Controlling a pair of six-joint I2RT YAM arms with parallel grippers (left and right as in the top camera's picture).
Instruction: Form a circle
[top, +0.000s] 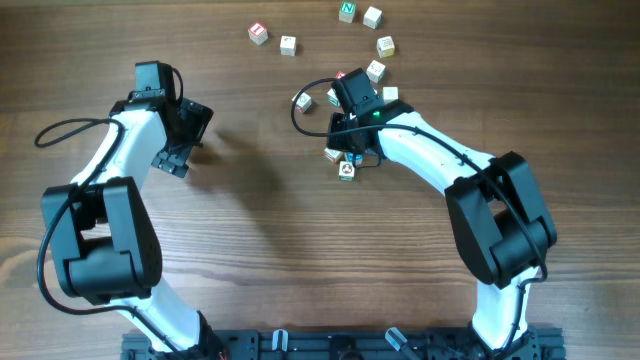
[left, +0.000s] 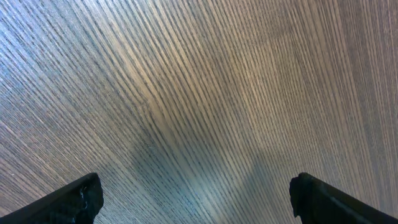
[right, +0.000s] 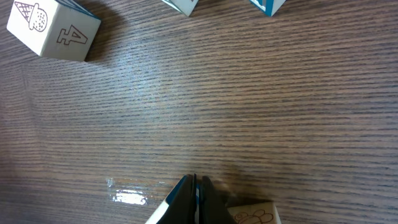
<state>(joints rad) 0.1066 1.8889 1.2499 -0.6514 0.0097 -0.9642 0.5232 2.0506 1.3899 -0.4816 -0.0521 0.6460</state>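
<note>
Pale cubes show red and green faces; brown wood-grain table.

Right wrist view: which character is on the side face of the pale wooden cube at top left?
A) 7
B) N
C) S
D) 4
D: the pale wooden cube shows an outlined 4 on its side face, next to an ice-cream cone drawing on the adjoining face.

The right gripper holds its fingers pressed together over the worktop. One cube lies just beside them, and a numbered cube lies well apart.
</note>
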